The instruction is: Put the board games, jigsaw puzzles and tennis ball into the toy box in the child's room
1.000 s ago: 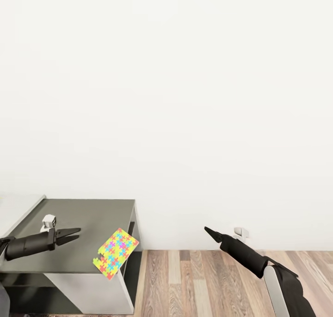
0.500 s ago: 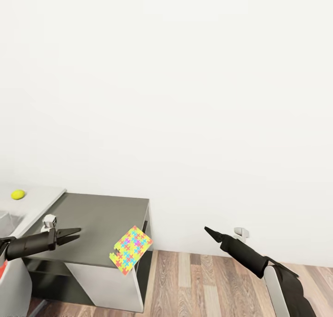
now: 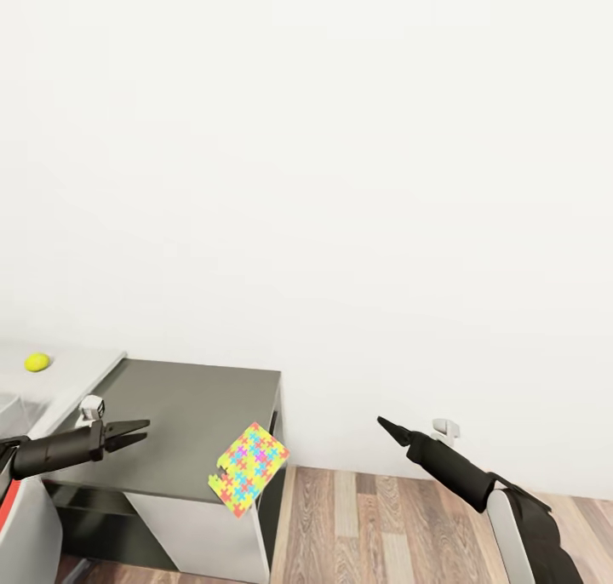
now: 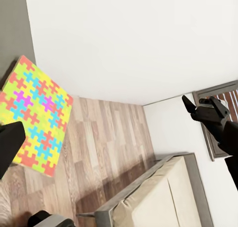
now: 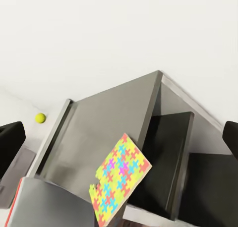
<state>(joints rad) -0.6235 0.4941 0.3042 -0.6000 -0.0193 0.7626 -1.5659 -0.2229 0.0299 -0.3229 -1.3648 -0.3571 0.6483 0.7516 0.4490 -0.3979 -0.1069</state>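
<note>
We judge the task unfinished: the multicoloured square jigsaw puzzle [image 3: 249, 469] overhangs the dark grey table [image 3: 187, 414] corner, the small yellow tennis ball [image 3: 37, 362] sits at ten o'clock, and the left gripper [image 3: 136, 433] is wide open, empty; the right gripper [image 3: 380, 422] we cannot tell.

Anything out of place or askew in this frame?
Yes: one jigsaw puzzle hangs over the front corner of the table's dark grey section, tilted down toward the floor rather than lying flat. It looks liable to slide off.
</note>
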